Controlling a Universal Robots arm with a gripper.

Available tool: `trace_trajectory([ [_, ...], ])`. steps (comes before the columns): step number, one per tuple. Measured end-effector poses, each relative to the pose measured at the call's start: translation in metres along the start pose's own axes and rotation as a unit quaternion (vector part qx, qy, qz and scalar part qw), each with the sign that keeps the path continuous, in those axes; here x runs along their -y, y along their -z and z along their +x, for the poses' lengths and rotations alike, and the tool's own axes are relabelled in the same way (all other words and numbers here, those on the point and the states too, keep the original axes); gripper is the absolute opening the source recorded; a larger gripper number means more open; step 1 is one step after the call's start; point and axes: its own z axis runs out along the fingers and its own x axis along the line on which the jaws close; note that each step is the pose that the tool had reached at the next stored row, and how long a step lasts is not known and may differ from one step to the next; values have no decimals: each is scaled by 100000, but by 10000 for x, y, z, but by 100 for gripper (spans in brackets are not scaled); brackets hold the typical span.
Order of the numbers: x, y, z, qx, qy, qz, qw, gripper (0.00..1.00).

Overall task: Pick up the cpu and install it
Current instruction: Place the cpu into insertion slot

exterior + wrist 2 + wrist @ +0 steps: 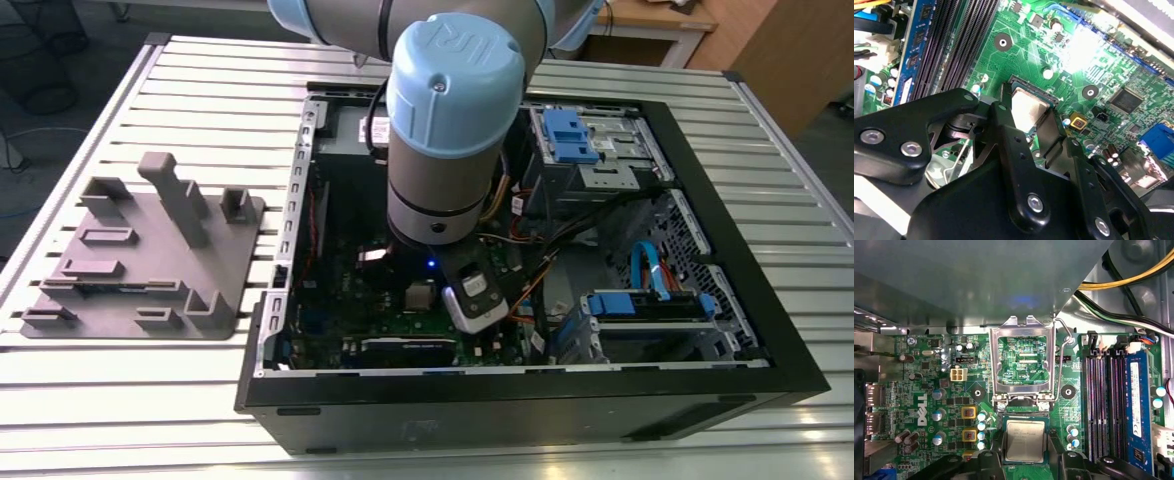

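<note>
The small flat silvery square cpu (1025, 440) sits just beside the raised metal socket lid (1023, 325). The black tool (1030, 117) reaches around it; it is pinching. White print marks the green board (919, 385).

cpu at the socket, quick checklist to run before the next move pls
1. The load plate is swung up off the socket: ok.
2. The retention lever is raised: ok.
3. The cpu sits between the fingers of the gripper, metal top facing up: ok.
4. The cpu's edges run square with the socket in the first wrist view: ok.
5. The cpu is fully seated in the socket: cannot tell.
6. The yellow cables lie away from the socket: ok.
</note>
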Motion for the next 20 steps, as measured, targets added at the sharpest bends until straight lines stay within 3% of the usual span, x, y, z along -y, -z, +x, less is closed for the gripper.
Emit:
trace_trajectory([
  [20, -5, 36, 0, -15, 81, -247, 100000, 44],
])
